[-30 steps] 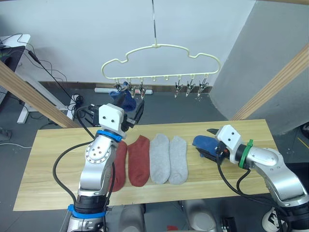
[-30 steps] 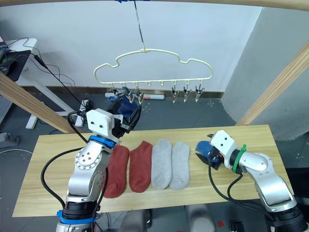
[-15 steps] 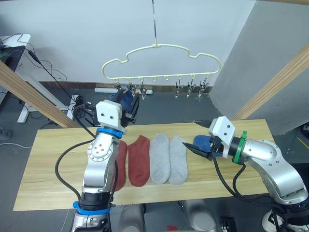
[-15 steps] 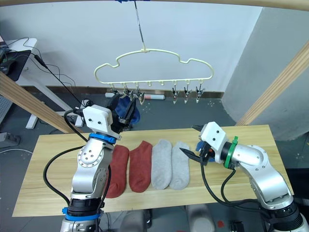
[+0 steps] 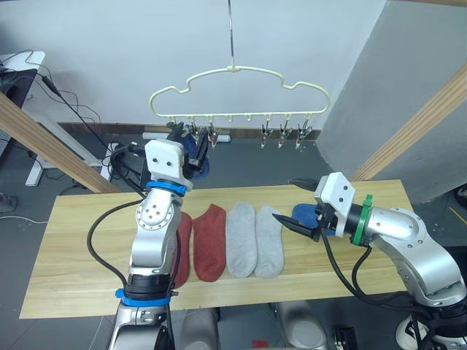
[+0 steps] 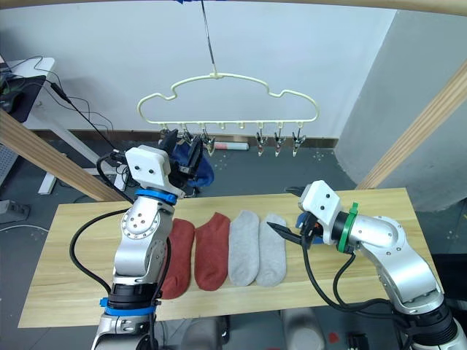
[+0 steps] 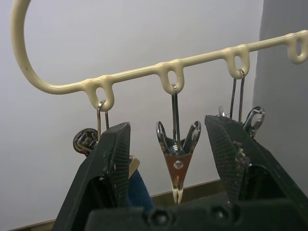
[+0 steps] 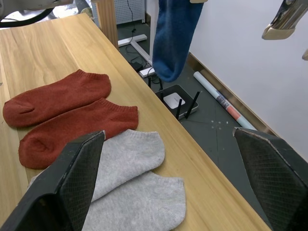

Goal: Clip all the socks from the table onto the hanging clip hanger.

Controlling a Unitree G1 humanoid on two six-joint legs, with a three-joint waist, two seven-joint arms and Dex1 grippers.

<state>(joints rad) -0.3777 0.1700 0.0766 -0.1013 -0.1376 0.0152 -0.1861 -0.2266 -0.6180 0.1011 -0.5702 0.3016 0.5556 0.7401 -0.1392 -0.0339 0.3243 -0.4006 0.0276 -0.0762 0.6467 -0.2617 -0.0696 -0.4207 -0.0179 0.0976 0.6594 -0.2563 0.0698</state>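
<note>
**Q:** Item one: your pincers. State of each?

**A:** My left gripper (image 7: 175, 159) is raised to the clip hanger (image 5: 241, 91), fingers partly open and empty, with one metal clip (image 7: 177, 163) hanging free in the gap between them. My right gripper (image 5: 295, 208) is held well above the table (image 5: 66, 277), fingers wide apart, gripping nothing.

**Q:** Item two: the socks. Where is each?

**A:** One blue sock (image 8: 172, 36) hangs from a clip at the hanger's left end, just beside my left fingers. Two rust-red socks (image 8: 62, 113) and two grey socks (image 8: 134, 183) lie side by side on the table, untouched. The second blue sock (image 5: 305, 214) lies on the table at my right wrist, mostly hidden behind the gripper.

**Q:** Item three: hazards from here?

**A:** My judgement only:
- The hanger hangs by a single thin hook (image 5: 230, 36); a nudge from my left fingers would probably set it swinging, and the clips would be hard to meet.
- The hung blue sock is close to my left finger; brushing it while pulling away might drag it from its clip.
- Soft knit on flat wood: my right fingers could slide over the second blue sock or pinch one thin layer, which may slip on the lift.
- The grey socks touch each other, so a loose grasp could catch both.
</note>
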